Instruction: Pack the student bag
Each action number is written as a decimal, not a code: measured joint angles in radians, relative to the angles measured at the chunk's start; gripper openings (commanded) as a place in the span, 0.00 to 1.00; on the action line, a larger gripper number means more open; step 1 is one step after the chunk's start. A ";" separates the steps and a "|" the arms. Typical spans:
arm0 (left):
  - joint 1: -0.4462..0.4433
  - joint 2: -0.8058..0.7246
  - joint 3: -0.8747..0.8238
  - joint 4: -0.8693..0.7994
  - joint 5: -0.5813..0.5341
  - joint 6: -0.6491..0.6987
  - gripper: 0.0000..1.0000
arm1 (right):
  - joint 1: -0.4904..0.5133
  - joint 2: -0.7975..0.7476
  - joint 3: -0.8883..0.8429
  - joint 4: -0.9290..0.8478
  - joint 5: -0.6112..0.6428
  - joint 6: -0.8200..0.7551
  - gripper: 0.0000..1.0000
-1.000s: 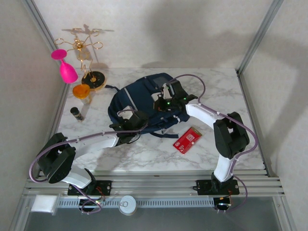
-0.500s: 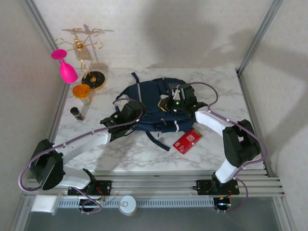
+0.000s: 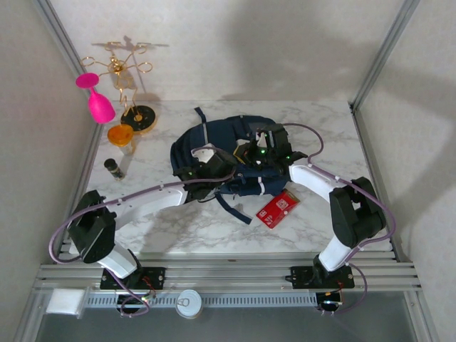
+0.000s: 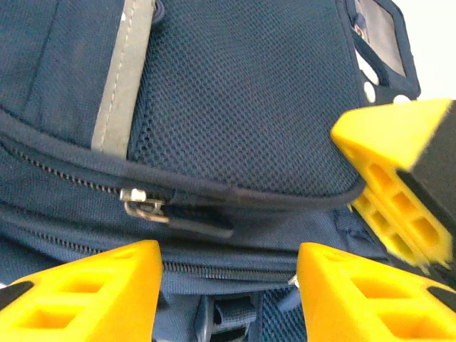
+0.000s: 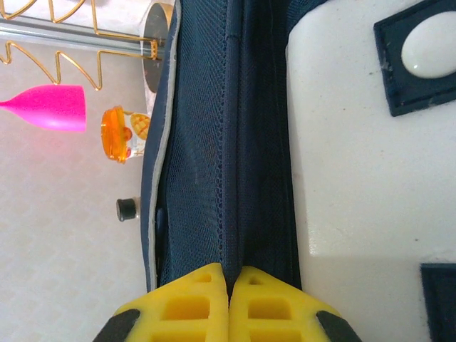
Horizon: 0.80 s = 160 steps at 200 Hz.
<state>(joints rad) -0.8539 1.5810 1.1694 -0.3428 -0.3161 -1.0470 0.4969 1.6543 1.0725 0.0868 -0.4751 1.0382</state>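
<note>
- student bag lies on the marble desk, about mid-width and towards the far side. both arms are bent in over it, and only the top camera gives you that whole layout.
- from above you also get a red packet, flat on the desk just beside the bag's near right edge, and a dark strap trailing off the bag's near edge.
- along the far left of the desk stand a gold wire rack, a pink glass, an orange container and a small dark bottle, all apart from the bag.
- your left wrist camera adds the close detail: navy mesh, a grey stripe and a metal zip pull on the seam just above the fingers.
- left claw: about half open. its yellow fingers stand either side of the bag's zipped edge with a clear gap between them, and you can see nothing gripped.
- right claw: fully closed. its fingertips are pressed together on a ridge of the bag's navy fabric that runs straight into them.
- your right wrist camera looks along that ridge towards the rack, glass, container and bottle. on the other side of the ridge is a pale panel with navy-framed patches.
</note>
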 measured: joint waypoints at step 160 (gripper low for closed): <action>0.014 0.008 -0.089 -0.031 -0.127 -0.101 0.52 | 0.005 0.000 -0.029 0.043 0.011 0.025 0.00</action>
<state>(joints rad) -0.8394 1.5894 1.0801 -0.3737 -0.4427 -1.1484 0.5018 1.6543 1.0431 0.1295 -0.4641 1.0634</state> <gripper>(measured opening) 0.518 0.061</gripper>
